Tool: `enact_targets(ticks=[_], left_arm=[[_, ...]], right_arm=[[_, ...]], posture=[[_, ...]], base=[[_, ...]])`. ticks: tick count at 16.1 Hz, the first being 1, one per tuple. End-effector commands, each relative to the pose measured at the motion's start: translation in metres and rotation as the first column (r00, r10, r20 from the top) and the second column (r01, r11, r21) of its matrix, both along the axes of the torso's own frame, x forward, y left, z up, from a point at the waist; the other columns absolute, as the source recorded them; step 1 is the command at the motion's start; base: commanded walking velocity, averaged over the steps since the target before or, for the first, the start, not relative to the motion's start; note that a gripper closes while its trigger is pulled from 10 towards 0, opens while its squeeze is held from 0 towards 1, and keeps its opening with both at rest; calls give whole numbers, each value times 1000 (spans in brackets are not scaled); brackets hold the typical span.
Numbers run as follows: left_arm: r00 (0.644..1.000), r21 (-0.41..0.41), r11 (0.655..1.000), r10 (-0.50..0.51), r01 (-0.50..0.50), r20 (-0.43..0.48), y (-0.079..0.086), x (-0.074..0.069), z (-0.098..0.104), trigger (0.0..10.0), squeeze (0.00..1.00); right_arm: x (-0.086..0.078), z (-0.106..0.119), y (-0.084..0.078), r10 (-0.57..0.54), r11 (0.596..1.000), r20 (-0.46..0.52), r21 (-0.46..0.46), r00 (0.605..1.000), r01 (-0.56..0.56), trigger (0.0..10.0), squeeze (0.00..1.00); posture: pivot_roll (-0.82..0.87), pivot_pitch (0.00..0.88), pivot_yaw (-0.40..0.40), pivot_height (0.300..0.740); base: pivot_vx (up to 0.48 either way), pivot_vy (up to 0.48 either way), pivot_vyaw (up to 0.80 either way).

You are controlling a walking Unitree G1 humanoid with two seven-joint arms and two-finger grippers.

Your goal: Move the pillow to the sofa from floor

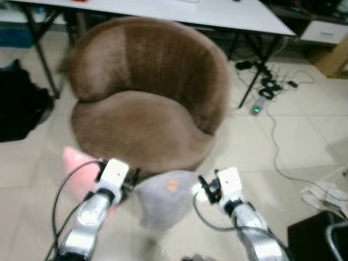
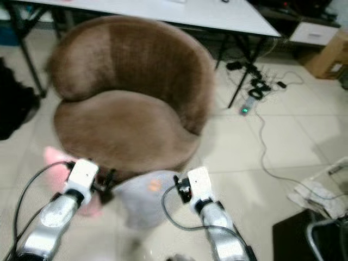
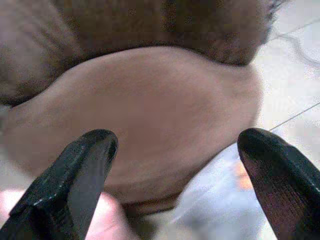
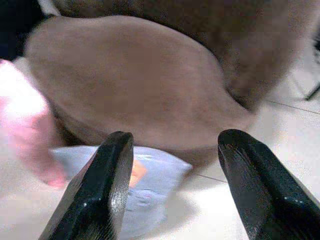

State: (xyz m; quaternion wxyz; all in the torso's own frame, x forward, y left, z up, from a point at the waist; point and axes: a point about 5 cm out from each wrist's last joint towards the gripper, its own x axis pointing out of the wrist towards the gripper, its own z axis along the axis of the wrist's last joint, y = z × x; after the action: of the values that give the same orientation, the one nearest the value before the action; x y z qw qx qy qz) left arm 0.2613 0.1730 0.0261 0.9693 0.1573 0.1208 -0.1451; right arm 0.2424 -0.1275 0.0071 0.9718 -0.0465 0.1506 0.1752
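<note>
A pale grey-blue pillow (image 1: 163,198) with an orange patch lies on the tiled floor, against the front of a round brown sofa chair (image 1: 141,119). My left gripper (image 3: 175,160) is at the pillow's left side and stands open, its black fingers (image 3: 82,170) wide apart and pointing at the sofa seat. On the pillow's right is my right gripper (image 4: 172,160), open as well, just above the pillow (image 4: 145,185). Neither gripper holds anything. A pink cushion (image 1: 76,163) lies on the floor at the sofa's left front.
A white table (image 1: 217,13) on black legs stands behind the sofa. A power strip and cables (image 1: 261,103) trail over the floor to the right. There is a black bag (image 1: 19,103) at the left, a dark object (image 1: 315,234) at the lower right, and a cardboard box (image 1: 334,57) far right.
</note>
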Motion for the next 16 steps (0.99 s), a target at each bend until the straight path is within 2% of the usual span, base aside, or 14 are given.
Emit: enact_targets(ticks=[1, 6, 10, 14, 16], left_arm=[[1000, 17, 1000, -3, 3, 1, 1, -1, 0, 10000, 0], [1000, 38, 999, 0, 1, -5, 0, 0, -2, 10000, 0], [999, 11, 999, 45, -45, -8, 3, 0, -3, 10000, 0], [997, 12, 997, 70, -70, -30, 5, 4, -4, 10000, 0], [997, 48, 999, 22, -18, -78, 4, 7, -3, 10000, 0]], right_arm=[[2, 2, -2, -7, 1000, 5, -7, 1000, 7, 10000, 0], [2, 2, -1, 2, 1000, 1, -6, 1000, -2, 10000, 0], [0, 0, -3, 3, 1000, -8, -10, 1000, -3, 10000, 0], [-1, -1, -3, 5, 1000, -11, -10, 1000, -5, 10000, 0], [-2, -2, -2, 5, 1000, -16, -9, 1000, -5, 10000, 0]], posture=[[15, 107, -124, 740], [8, 112, -124, 740], [6, 116, -126, 740], [2, 119, -122, 740], [3, 121, -121, 740]], base=[[450, 0, 0], [442, 0, 0], [436, 0, 0], [0, 0, 0], [0, 0, 0]])
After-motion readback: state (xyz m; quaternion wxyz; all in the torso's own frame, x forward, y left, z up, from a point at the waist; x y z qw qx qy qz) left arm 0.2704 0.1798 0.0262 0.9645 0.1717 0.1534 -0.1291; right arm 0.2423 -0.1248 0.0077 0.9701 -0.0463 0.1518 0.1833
